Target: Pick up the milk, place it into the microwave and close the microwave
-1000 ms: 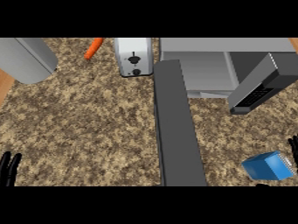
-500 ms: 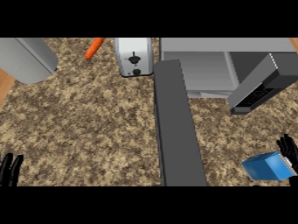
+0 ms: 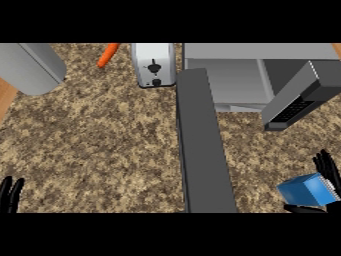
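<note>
Milk (image 3: 306,191): blue, boxy, smooth-sided carton

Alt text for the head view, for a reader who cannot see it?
The robot's right hand, fingers straight, is beside a blue milk carton on the speckled counter; the microwave behind stands with its door open. The left hand rests open at lower left.

Bare counter (image 3: 258,150) lies between my right hand (image 3: 334,181) and the microwave (image 3: 232,80) — its keypad panel (image 3: 303,94) juts out on the right, its open door, a grey bar (image 3: 202,150), walls off the left.
</note>
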Controlling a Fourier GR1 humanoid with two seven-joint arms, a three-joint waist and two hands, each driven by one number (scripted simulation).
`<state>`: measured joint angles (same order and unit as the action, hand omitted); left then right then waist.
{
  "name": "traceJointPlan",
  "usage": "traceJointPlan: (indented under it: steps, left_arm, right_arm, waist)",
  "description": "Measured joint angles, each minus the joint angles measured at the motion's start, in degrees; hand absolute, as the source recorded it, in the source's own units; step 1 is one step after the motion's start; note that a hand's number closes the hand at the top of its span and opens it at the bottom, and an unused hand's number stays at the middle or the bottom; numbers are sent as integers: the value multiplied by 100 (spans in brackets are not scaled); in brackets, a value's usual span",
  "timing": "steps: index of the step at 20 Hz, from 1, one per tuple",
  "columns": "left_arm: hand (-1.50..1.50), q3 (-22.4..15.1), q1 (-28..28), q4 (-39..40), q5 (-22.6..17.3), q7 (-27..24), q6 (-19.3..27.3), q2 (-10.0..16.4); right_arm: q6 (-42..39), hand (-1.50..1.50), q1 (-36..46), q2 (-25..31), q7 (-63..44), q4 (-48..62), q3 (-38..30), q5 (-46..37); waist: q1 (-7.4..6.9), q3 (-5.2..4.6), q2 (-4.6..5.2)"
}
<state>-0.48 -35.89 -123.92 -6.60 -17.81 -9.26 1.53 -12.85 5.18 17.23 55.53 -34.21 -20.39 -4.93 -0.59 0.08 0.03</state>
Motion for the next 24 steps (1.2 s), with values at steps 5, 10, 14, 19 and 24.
traceJointPlan:
  steps: [5,10,14,19,24]
  left_arm:
    - [-150,-27,51,94,86,-44,18,-44]
    - [-150,-16,95,71,82,-22,47,-59]
    - [-150,-49,-114,-56,74,-61,-26,-63]
    - [-150,121,-25,43,-34,-56,-62,-5]
    - [-150,92,19,80,7,-82,-71,-39]
  right_arm:
    - [-139,150,154,-37,18,153,0,231]
    - [-377,150,283,-140,-33,112,33,557]
    - [-544,150,198,-151,-93,-15,68,803]
    - [-810,150,54,-332,-267,-343,421,924]
    - [-859,150,624,-485,-627,-359,560,1126]
  waist:
    - [8,-1,-2]
    - [15,1,-3]
    - [16,-1,-10]
    - [43,-6,-16]
    - [-10,-3,-2]
